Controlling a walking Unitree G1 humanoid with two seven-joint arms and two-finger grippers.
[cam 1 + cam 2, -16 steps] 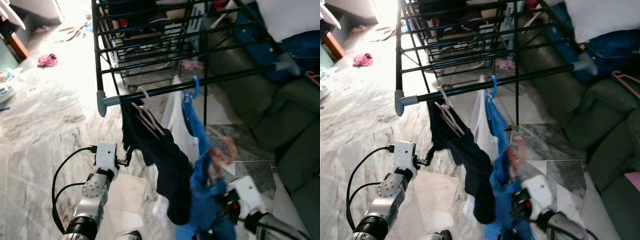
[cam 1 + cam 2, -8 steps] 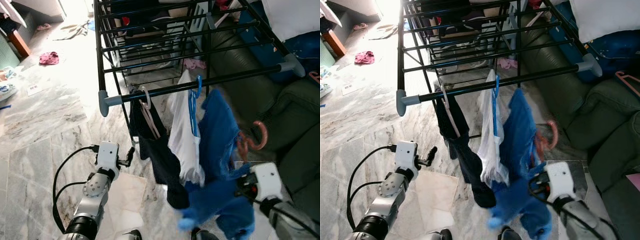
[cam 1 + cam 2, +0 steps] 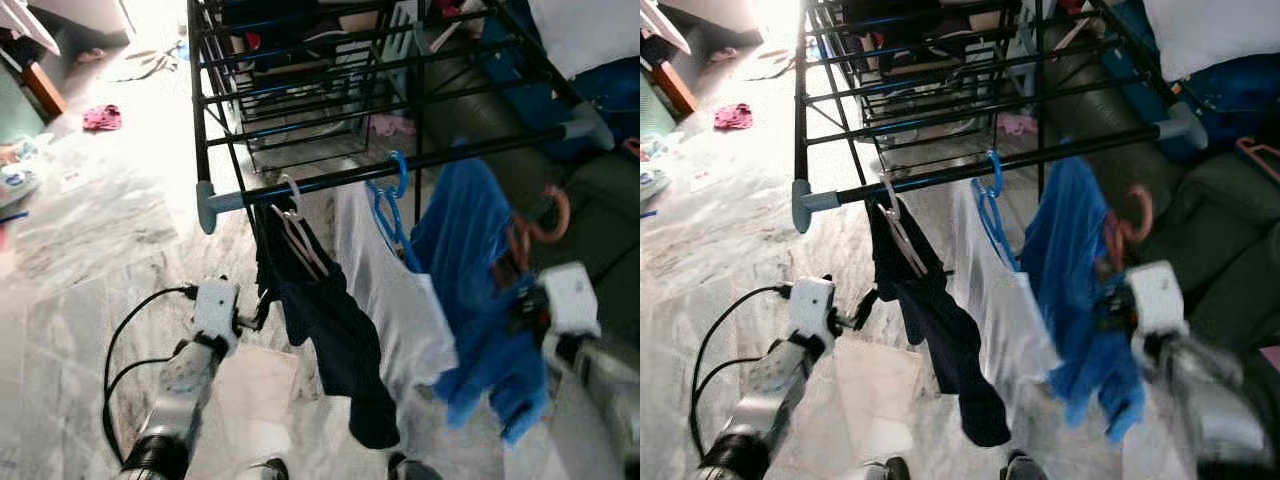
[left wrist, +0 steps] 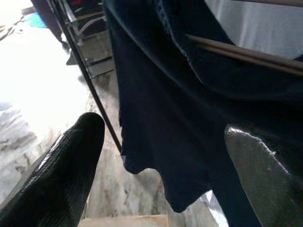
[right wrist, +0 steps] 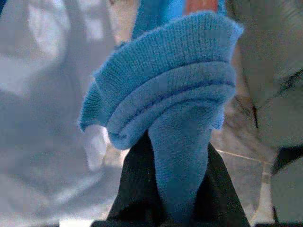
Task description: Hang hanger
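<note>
The right gripper (image 3: pixel 522 300), jaws pinched on the soft, floppy blue garment (image 3: pixel 470 260), should steady its stiff orange hanger (image 3: pixel 535 228) hook toward the rail (image 3: pixel 400 165) at 12 o'clock.

A dark navy garment (image 3: pixel 335 340) hung on a pale hanger (image 3: pixel 298 225) from the front rail, just beside a white garment (image 3: pixel 395 310) on a blue hanger (image 3: pixel 388 200). A dark green sofa (image 3: pixel 1215 250) stood at the right with a blue pillow (image 3: pixel 1240 95) on it. On the marble floor (image 3: pixel 90 240) well off to the left lay a pink cloth (image 3: pixel 101 118)
</note>
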